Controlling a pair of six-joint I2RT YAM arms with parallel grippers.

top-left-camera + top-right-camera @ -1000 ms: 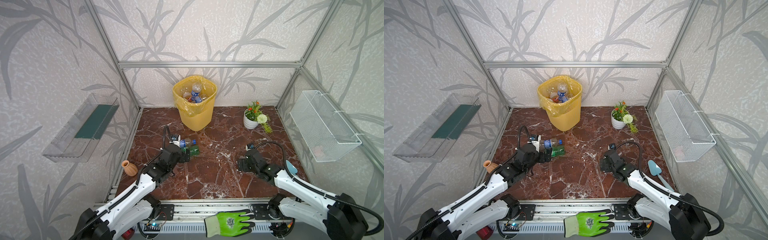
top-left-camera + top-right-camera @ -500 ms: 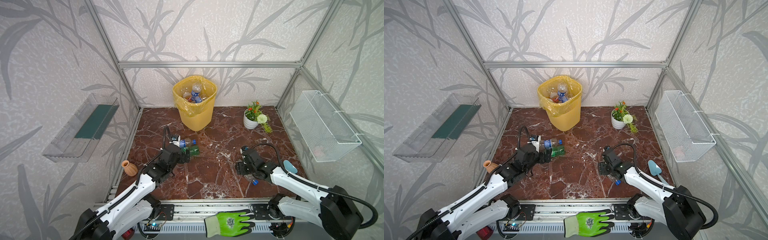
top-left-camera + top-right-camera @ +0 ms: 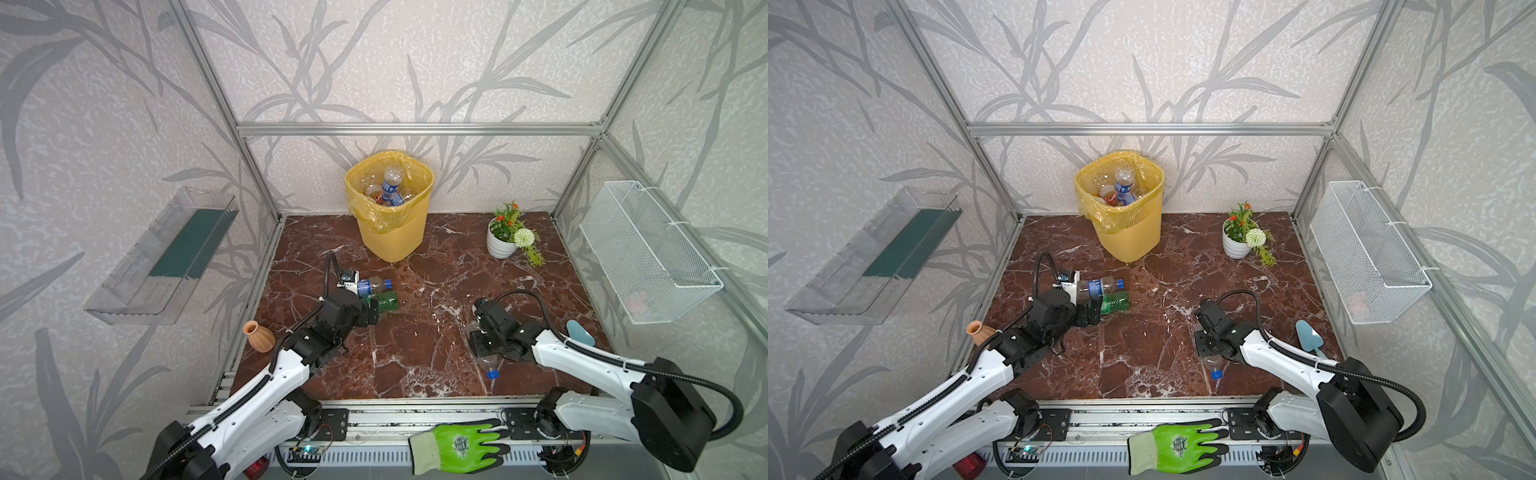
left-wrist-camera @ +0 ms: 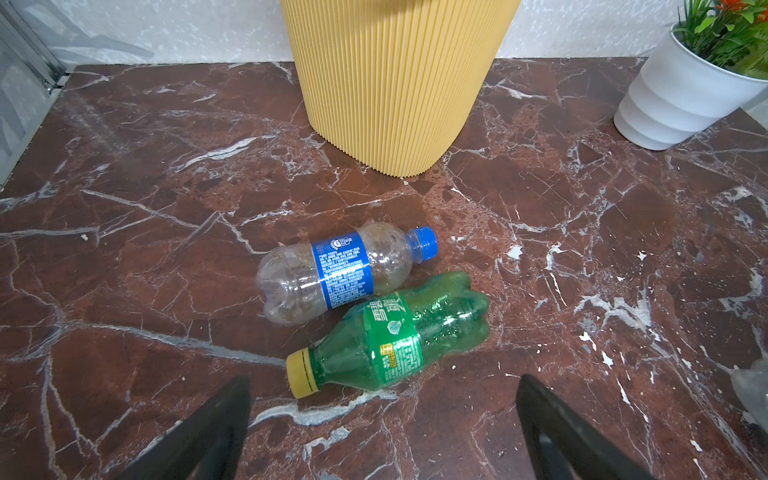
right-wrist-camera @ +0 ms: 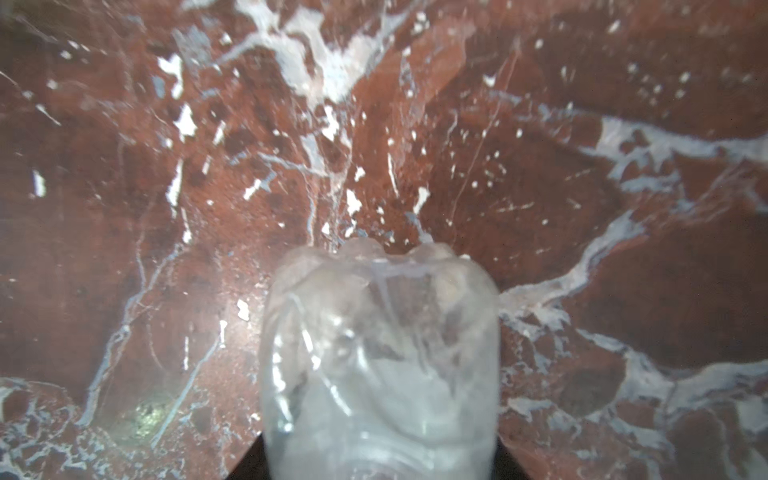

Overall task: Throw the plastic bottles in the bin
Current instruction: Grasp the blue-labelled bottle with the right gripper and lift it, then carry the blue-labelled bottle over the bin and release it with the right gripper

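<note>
Well, clear lobe-bottomed bottle (image 5: 380,353) (blue-capped)

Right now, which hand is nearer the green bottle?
Left. The left hand is open right at the cap end of the green bottle. The right hand is well off to the side, shut on a clear bottle.

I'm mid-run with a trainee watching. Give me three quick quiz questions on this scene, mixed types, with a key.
1. True or false: the left gripper is shut on the green bottle.
2. What is between the right gripper's fingers? A) a clear bottle B) the green bottle C) nothing
3. How many bottles lie loose on the floor just ahead of the left gripper?

Key: 1 false, it is open and short of the bottle; 2 A; 3 two, the green bottle and a blue-labelled bottle.
</note>
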